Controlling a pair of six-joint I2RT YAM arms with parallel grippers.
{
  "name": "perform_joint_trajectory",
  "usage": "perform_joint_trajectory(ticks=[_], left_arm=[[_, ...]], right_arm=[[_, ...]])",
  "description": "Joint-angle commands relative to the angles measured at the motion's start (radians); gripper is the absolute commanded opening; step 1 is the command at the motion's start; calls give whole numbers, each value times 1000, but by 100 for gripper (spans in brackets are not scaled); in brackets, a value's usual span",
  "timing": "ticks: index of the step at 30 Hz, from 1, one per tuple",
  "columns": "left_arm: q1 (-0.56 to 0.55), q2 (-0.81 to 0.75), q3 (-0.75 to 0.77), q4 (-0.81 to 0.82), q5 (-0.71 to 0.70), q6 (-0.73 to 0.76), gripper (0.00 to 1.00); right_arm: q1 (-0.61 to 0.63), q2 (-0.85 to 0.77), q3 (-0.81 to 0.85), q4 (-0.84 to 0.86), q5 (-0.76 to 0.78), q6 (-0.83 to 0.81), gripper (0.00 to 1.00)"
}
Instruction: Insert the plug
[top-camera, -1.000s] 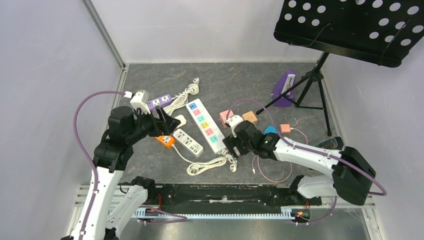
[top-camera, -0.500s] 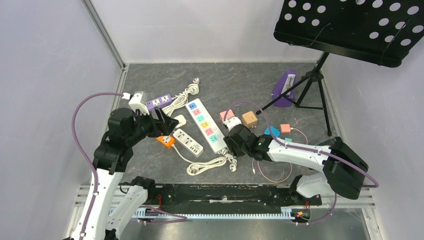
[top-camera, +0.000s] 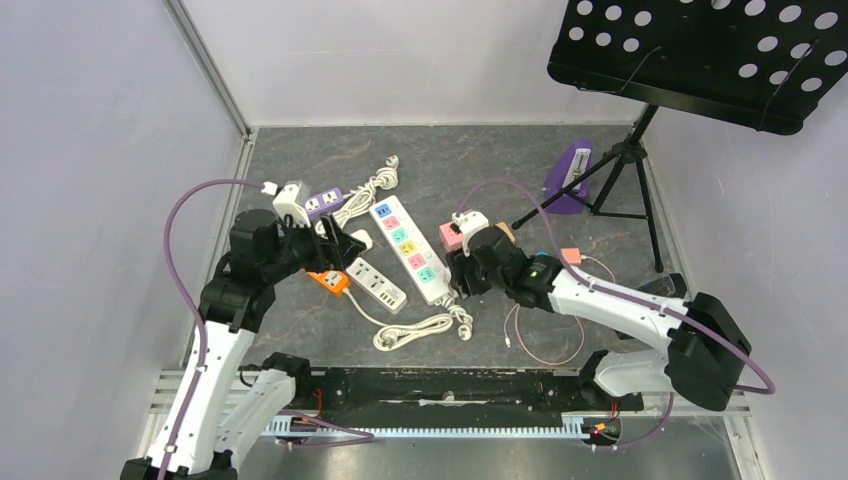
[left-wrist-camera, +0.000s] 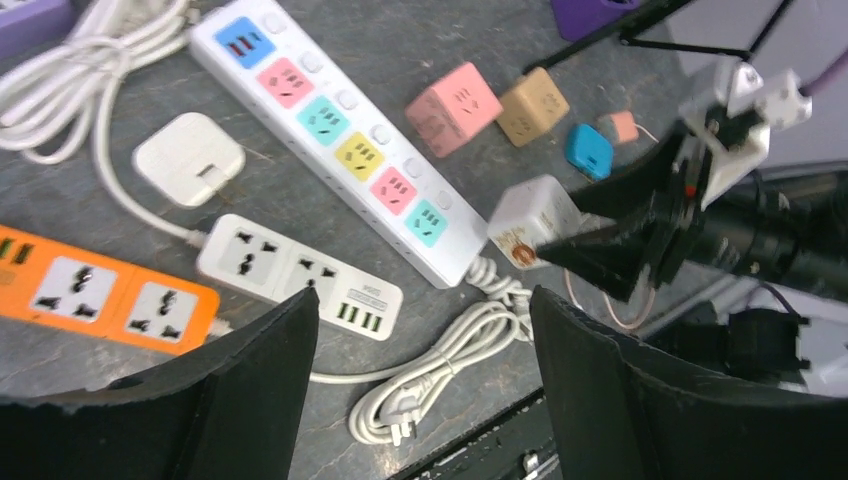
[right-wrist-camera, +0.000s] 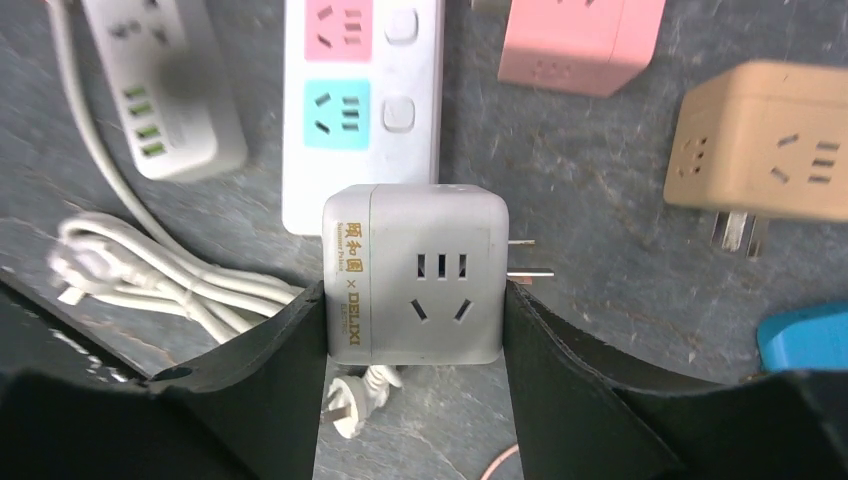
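My right gripper (right-wrist-camera: 415, 335) is shut on a white cube plug adapter (right-wrist-camera: 415, 275), fingers on its two sides. Its metal prongs (right-wrist-camera: 530, 270) point right in the right wrist view. I hold it above the table just beyond the teal-socket end of the long white power strip (right-wrist-camera: 362, 100). In the top view the right gripper (top-camera: 462, 272) is beside the strip (top-camera: 410, 250). The left wrist view shows the cube (left-wrist-camera: 530, 215) and the strip (left-wrist-camera: 330, 130). My left gripper (left-wrist-camera: 425, 340) is open and empty, above the small strips (top-camera: 340, 245).
A small white strip (top-camera: 376, 285), orange strip (top-camera: 330, 282) and purple strip (top-camera: 325, 202) lie left. A coiled white cable (top-camera: 415, 330) lies in front. Pink (right-wrist-camera: 580, 40), tan (right-wrist-camera: 770, 140) and blue (right-wrist-camera: 805, 335) cubes lie right. A music stand (top-camera: 700, 50) and purple metronome (top-camera: 570, 175) stand at the back right.
My right gripper has shifted a little away from the near edge with the white cube in it. My left arm has moved slightly to the right.
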Motion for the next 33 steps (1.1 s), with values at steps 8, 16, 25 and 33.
perform_joint_trajectory(ticks=[8,16,25,33], left_arm=[[-182,14,-48,224,145,179,79],[-348,-26,-148,348,36,353,83],[-454,50,-156,417,73,483,84],[-566,119,-144,477,-33,647,84]], right_arm=[[-182,-121,-22,269,-524,183,31],[-232,-144,-96,478,-713,430,31],[-238,-175,-104,554,-770,575,31],[-238,-179,-120,590,-787,658,33]])
